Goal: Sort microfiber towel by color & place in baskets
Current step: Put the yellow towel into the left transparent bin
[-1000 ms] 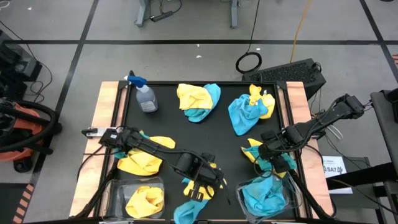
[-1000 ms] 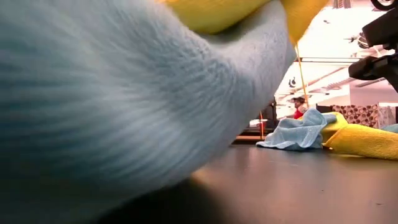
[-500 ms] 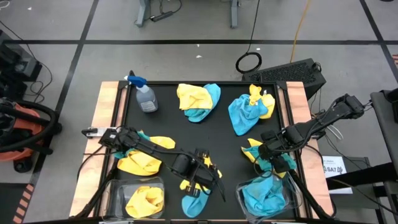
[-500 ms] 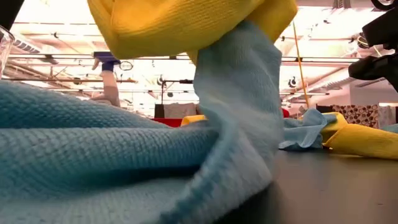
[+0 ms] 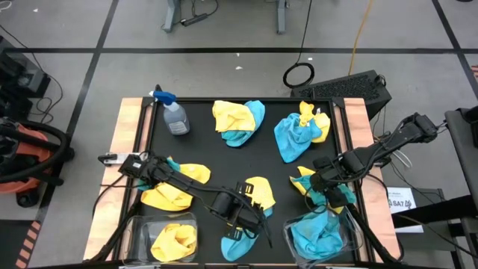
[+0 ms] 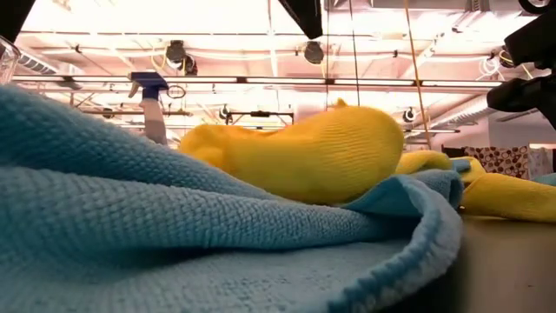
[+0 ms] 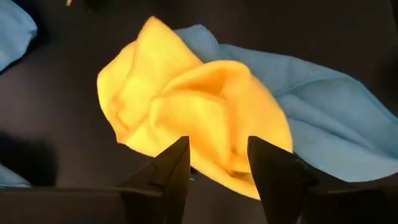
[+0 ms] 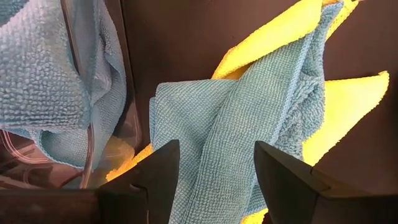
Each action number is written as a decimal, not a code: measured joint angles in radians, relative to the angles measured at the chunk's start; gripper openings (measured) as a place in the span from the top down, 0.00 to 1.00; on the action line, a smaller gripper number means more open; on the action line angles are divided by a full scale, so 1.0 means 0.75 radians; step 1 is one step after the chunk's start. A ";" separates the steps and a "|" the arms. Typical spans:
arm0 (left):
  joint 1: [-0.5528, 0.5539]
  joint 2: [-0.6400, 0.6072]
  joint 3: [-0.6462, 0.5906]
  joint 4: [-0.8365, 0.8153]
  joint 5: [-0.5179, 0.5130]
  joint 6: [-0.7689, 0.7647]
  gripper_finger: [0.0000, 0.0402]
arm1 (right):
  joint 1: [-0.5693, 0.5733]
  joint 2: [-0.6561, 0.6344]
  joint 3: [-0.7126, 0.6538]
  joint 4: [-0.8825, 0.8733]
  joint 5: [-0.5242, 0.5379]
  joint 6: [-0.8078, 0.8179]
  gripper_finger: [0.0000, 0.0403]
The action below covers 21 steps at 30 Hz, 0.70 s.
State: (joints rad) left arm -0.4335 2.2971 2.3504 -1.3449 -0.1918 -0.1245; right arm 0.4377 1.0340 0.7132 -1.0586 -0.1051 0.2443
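A yellow microfiber towel [image 5: 259,192] [image 7: 186,106] lies crumpled on the black table near its front middle. It rests partly on a blue towel [image 5: 237,243] [image 6: 174,235] spread toward the front edge. My left gripper [image 5: 246,208] [image 7: 217,162] hangs open just above the yellow towel, and in the low view it is clear of the cloth. My right gripper [image 5: 323,187] [image 8: 214,180] stands open over a blue towel [image 8: 249,124] lying on a yellow one, beside the right basket [image 5: 293,224]. The left basket [image 5: 138,224] holds a yellow towel, the right one blue towels.
A clear spray bottle [image 5: 173,116] stands at the far left. Mixed yellow and blue towel piles lie at the far middle [image 5: 237,121] and far right [image 5: 300,131]. Another yellow towel [image 5: 175,187] lies under my left arm. Wooden strips [image 5: 127,142] border the table's sides.
My left gripper has opened and let go of the yellow towel and the blue one that hung with it. Both have dropped onto the table: the yellow lies crumpled on the blue, which has spread out toward the front edge. The gripper has tipped a little further downward.
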 joint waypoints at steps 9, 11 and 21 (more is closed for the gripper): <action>0.003 0.089 -0.001 0.109 0.065 -0.022 0.57 | 0.001 0.000 0.000 0.001 0.000 0.009 0.51; 0.003 0.113 -0.002 0.136 0.073 -0.058 0.51 | 0.001 0.000 0.000 0.003 -0.001 0.009 0.51; -0.021 0.163 0.000 0.187 0.093 -0.201 0.12 | 0.001 0.000 0.000 0.006 0.002 0.008 0.51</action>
State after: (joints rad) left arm -0.4491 2.4190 2.3501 -1.2049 -0.1221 -0.2752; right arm 0.4385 1.0340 0.7132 -1.0540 -0.1036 0.2504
